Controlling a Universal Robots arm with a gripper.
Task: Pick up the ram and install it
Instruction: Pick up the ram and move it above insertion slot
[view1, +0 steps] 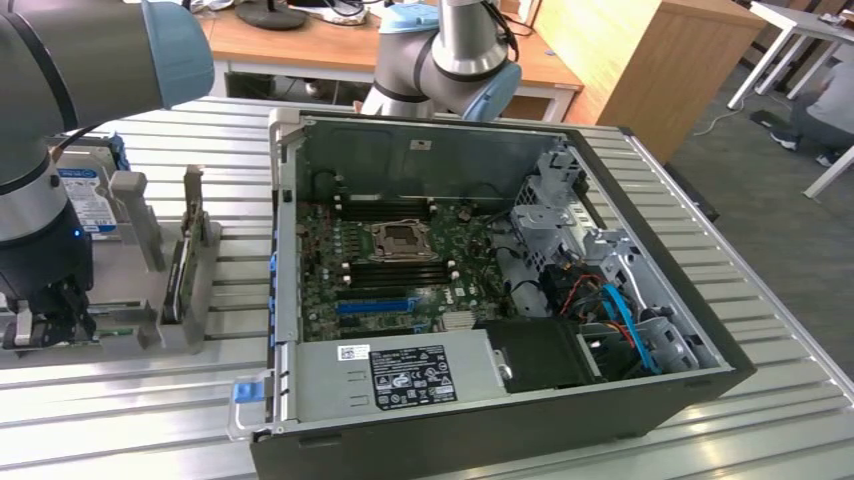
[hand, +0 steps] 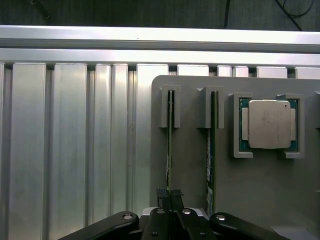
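We see the end effector (hand: 170, 194) closed on the ram (hand: 169, 145). In the wrist view its two black fingers (hand: 162, 196) stand pressed together with only the thin green board between them, pinching the stick at its near end. The ram stands on its long edge on a gray fixture plate (hand: 192, 165), and its far end sits inside a small gray U-shaped bracket (hand: 170, 107). From these frames we cannot tell whether the stick has left the plate.

Just beside it, parallel and also on edge, a second memory stick (hand: 211, 150) stands in a bracket of its own. Beyond that stick, a square silver processor (hand: 269, 124) lies flat in a gray corner frame on the same plate. The plate rests on the ribbed aluminium bench (hand: 65, 150).

In the exterior view the robot arm (view1: 47, 120) reaches down at the exterior view's left, with its black tool low over the fixture. A hard drive (view1: 78, 195) with a blue and white label stands upright behind it.

To the exterior view's right of the fixture, well apart from the ram, an open computer case (view1: 441, 450) lies on its side on the bench. Its green motherboard (view1: 454, 255) faces up, with a square processor socket (view1: 398, 240) near the middle and long black memory slots (view1: 387, 268) running beside the socket.
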